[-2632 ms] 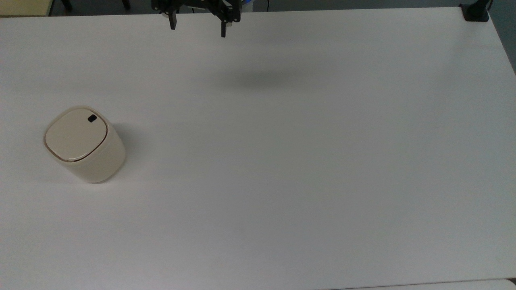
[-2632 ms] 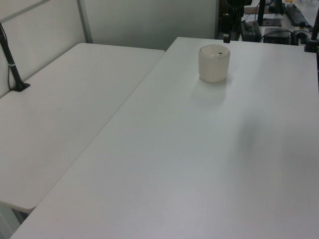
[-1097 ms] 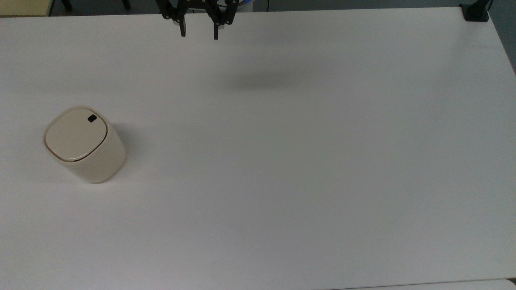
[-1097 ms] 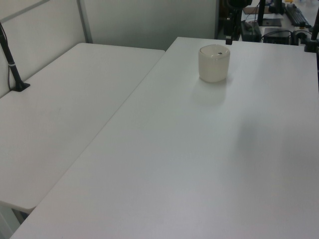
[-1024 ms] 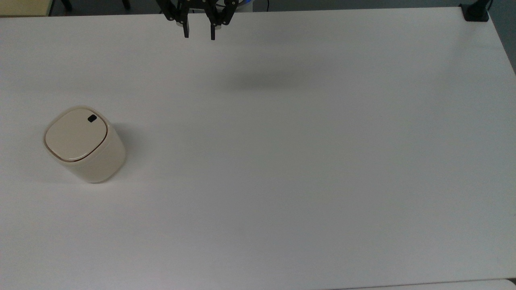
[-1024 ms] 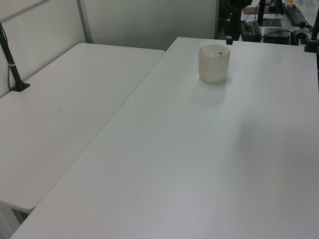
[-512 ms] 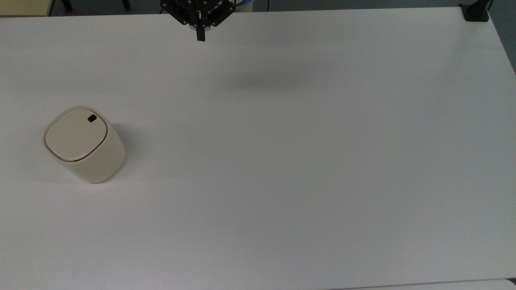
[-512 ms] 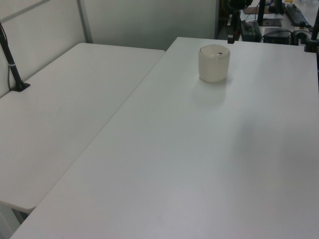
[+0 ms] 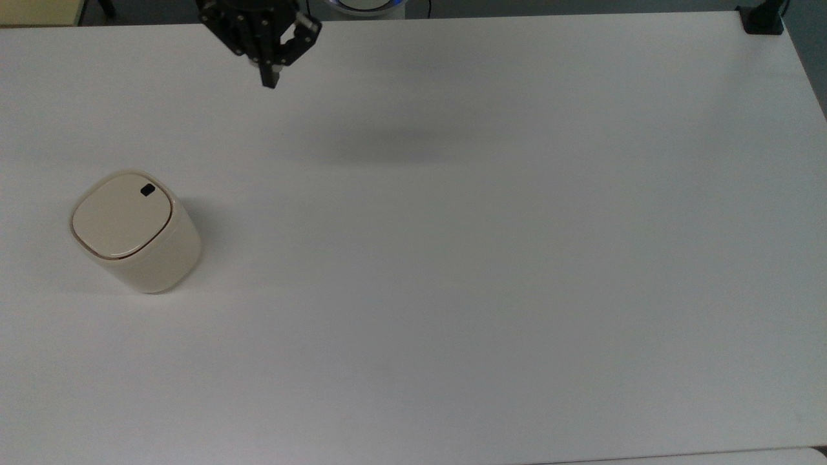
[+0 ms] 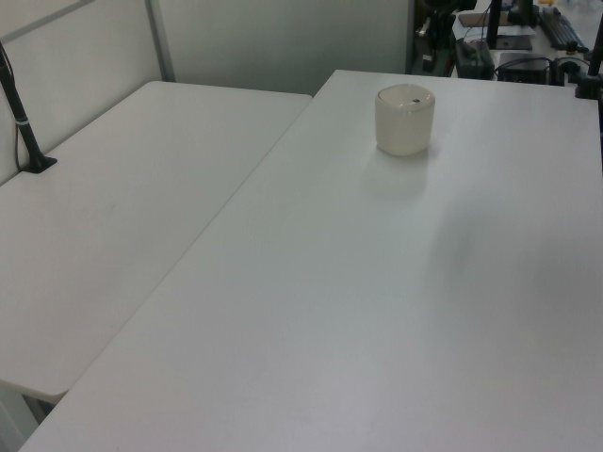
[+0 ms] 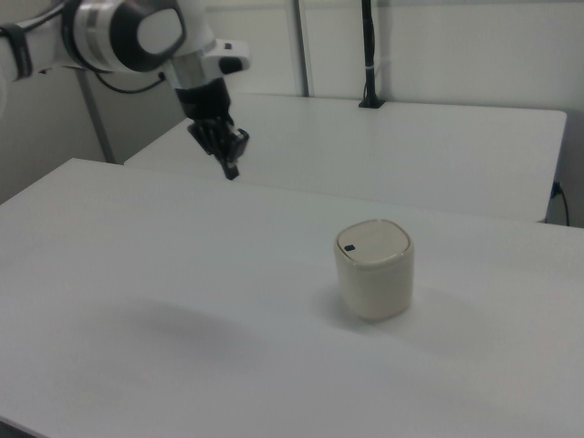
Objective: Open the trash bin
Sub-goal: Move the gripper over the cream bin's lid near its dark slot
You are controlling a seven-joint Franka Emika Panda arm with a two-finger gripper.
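Observation:
The cream trash bin point(image 9: 132, 236) stands upright on the white table point(image 9: 452, 258), near the top view's left edge. Its flat lid point(image 9: 119, 218) lies shut, with a small black button point(image 9: 147, 190) at one corner. The same bin point(image 10: 405, 120) sits at the far end of the table in the left view and the bin point(image 11: 374, 270) sits right of centre in the right view. My gripper point(image 9: 268, 81) hangs above the table's far edge, shut with nothing in it, well apart from the bin. The right view has the gripper point(image 11: 232, 170) pointing down, up and to the left of the bin.
A black clamp mount point(image 9: 762, 19) sits on the table's corner at the top view's upper right. A second white table point(image 10: 113, 207) adjoins on the left view's left, with a black post point(image 10: 24, 122) on it. My shadow point(image 9: 381, 145) falls mid-table.
The fingers came together from wide apart to shut. In the last half second the gripper moved toward the top view's left and a little lower. The bin has not moved.

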